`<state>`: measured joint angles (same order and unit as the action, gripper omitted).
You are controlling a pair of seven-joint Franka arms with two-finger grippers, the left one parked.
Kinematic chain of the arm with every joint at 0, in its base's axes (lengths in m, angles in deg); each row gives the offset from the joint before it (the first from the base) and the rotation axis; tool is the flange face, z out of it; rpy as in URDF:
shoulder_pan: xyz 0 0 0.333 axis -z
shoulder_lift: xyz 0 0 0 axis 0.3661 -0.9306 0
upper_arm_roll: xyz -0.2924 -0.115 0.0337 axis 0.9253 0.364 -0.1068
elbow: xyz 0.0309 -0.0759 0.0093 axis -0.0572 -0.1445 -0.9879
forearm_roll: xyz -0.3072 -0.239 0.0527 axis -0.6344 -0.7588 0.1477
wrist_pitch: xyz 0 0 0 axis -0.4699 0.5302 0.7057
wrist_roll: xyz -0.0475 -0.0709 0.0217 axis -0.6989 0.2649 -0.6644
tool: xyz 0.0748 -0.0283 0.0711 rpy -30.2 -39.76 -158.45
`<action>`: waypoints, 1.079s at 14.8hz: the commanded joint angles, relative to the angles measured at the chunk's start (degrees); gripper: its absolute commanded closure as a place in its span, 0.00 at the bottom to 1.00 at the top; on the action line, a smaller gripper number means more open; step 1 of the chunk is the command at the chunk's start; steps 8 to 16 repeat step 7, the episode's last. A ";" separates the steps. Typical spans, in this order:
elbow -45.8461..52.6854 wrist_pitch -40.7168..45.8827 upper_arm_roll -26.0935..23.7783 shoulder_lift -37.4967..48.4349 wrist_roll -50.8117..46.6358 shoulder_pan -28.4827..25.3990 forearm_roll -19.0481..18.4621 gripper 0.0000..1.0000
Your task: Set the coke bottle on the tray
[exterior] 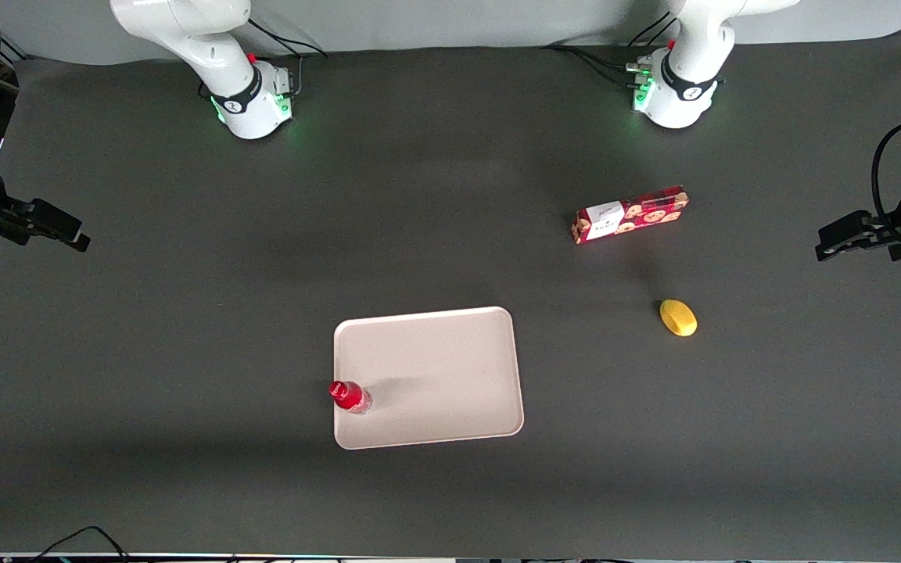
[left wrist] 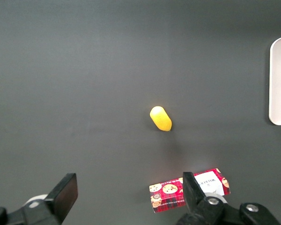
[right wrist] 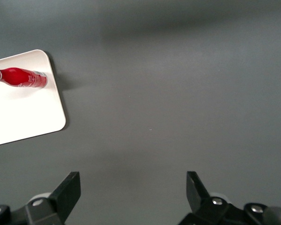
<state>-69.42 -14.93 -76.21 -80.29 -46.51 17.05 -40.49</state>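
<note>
Dark table point(exterior: 184, 375), hand point(right wrist: 133, 192) half cropped

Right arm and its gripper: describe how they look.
The right arm has glossy white rounded links, a black band near its base, green lights and a small red spot there, with black cables trailing off. Its gripper is black and blocky, at the working arm's end of the table; its dark fingers stand open.
</note>
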 commanded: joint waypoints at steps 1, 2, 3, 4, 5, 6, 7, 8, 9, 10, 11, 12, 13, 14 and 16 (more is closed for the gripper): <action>-1.07 -0.92 0.81 2.49 1.62 -0.41 1.09 0.00; -0.62 -0.57 1.16 2.48 3.53 -0.41 1.18 0.00; -0.18 0.82 1.43 2.40 6.60 -0.50 1.18 0.00; -0.18 1.53 1.43 2.39 7.41 -0.50 1.09 0.00; -0.09 1.45 1.34 2.31 7.50 -0.58 1.18 0.00; 0.61 1.45 1.34 1.61 7.07 -0.58 1.18 0.00; 1.57 1.62 1.25 0.82 6.98 -0.58 1.18 0.00; 1.57 1.62 1.25 0.82 6.98 -0.58 1.18 0.00; 1.57 1.62 1.25 0.82 6.98 -0.58 1.18 0.00; 1.57 1.62 1.25 0.82 6.98 -0.58 1.18 0.00; 1.57 1.62 1.25 0.82 6.98 -0.58 1.18 0.00; 1.57 1.62 1.25 0.82 6.98 -0.58 1.18 0.00; 1.57 1.62 1.25 0.82 6.98 -0.58 1.18 0.00; 1.57 1.62 1.25 0.82 6.98 -0.58 1.18 0.00; 1.57 1.62 1.25 0.82 6.98 -0.58 1.18 0.00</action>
